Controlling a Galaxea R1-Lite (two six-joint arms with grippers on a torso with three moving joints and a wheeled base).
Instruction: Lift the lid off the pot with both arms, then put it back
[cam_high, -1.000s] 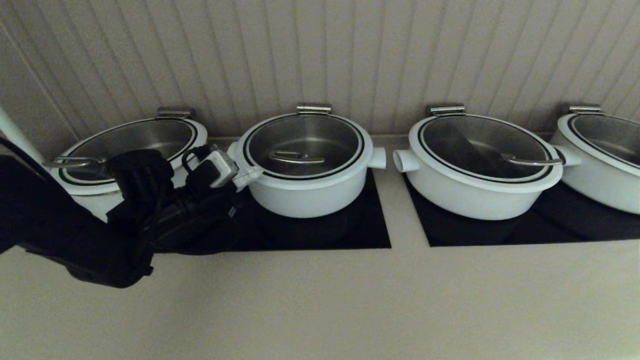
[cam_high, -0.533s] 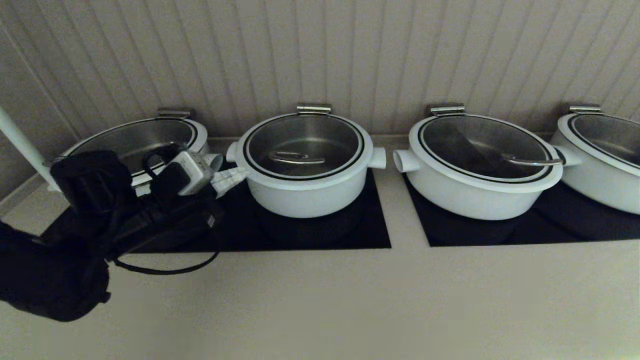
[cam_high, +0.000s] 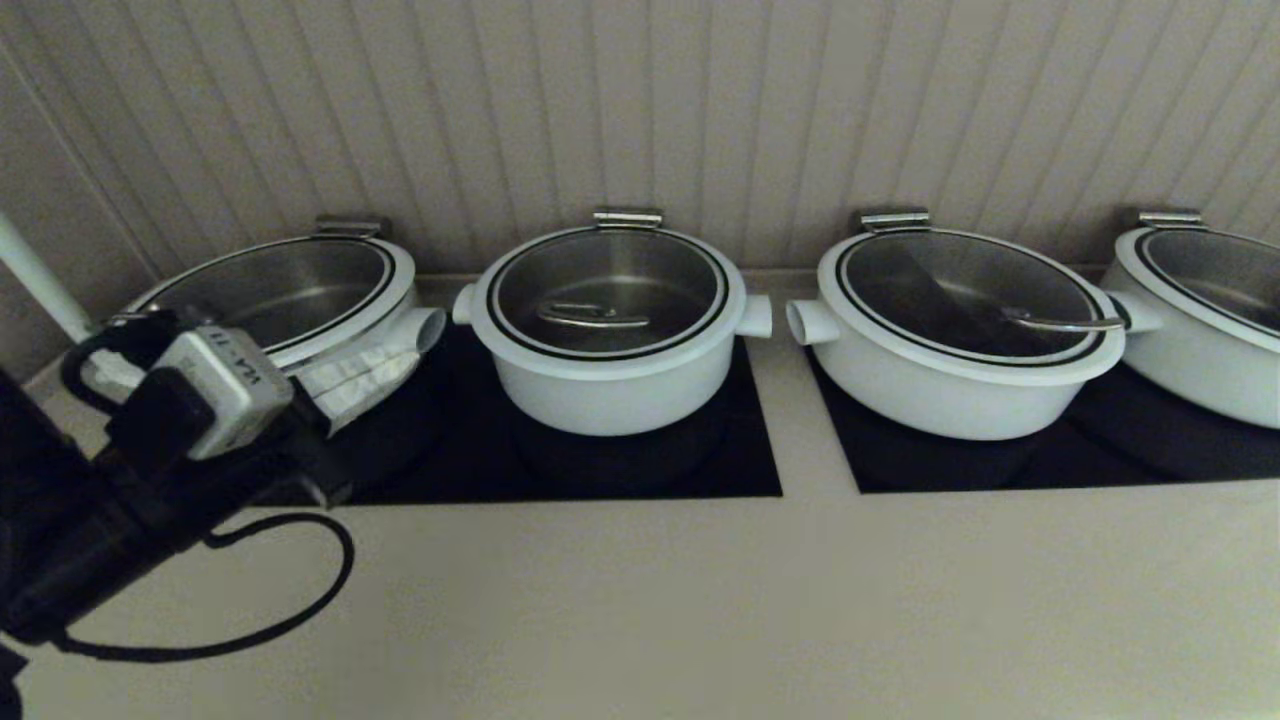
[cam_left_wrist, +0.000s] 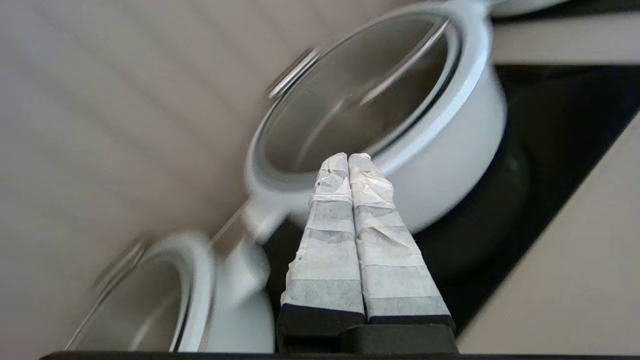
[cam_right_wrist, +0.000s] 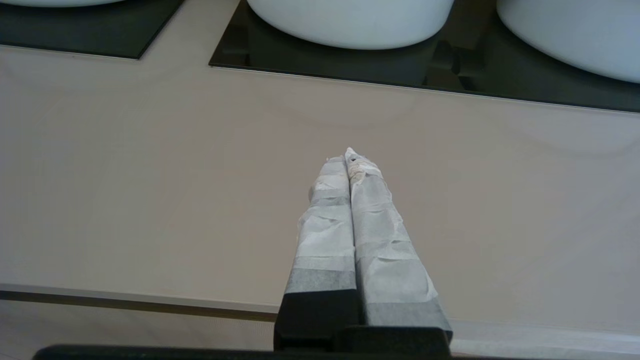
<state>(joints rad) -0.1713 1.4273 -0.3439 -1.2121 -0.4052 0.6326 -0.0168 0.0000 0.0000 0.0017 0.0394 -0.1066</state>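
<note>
The pot (cam_high: 610, 385) stands second from the left on a black hob plate. The lid (cam_high: 640, 265) lies shut on it, its steel bar handle (cam_high: 592, 317) at the centre. My left gripper (cam_high: 405, 362) is shut and empty, low at the left in front of the leftmost pot, apart from the pot's left stub (cam_high: 463, 303). In the left wrist view the shut left gripper (cam_left_wrist: 348, 159) points at the pot (cam_left_wrist: 450, 150) and its lid (cam_left_wrist: 350, 100). My right gripper (cam_right_wrist: 348, 157) is shut and empty over the beige counter; it is outside the head view.
Wider white pots with glass lids stand at the left (cam_high: 330, 320), right (cam_high: 960, 390) and far right (cam_high: 1200, 370). Black hob plates (cam_high: 740, 470) sit in the beige counter (cam_high: 700, 600). A ribbed wall rises close behind. A black cable (cam_high: 300, 600) loops onto the counter.
My left arm has drawn back to the left and towards the counter's front, away from the pot's left stub. The lid and pot have not moved.
</note>
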